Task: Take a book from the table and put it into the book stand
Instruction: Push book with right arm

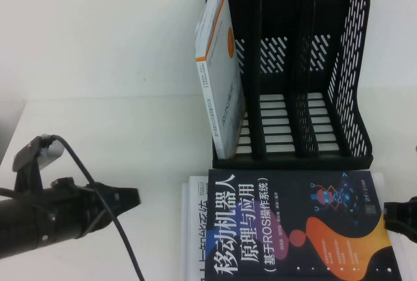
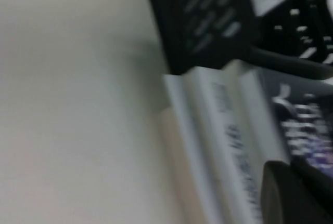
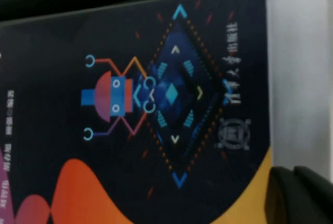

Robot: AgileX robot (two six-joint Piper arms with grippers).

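Tabletop (image 1: pixel 98 66), plain and white, carried everything in the high view. At the far left the left gripper (image 1: pixel 127 197) hung low over the table's near side on its dark arm, a black cable looping across it; its tip pointed toward the stack of books and stopped just short of their left edge, and its fingers were pressed together. Next came the stack itself at the near edge: a white book (image 1: pixel 194 229) lay underneath, showing along the left side, and the dark navy book (image 1: pixel 293 229) with its white Chinese title and orange and purple blobs lay flat on top, cover up, just in front of the book stand (image 1: pixel 355 85). The black three-slot stand stood behind it, and a white book with an orange stripe (image 1: pixel 218 79) leaned upright in its leftmost slot. At the far right the right gripper (image 1: pixel 401 219) sat at the navy book's right edge, mostly out of frame; its fingers were pressed together too.
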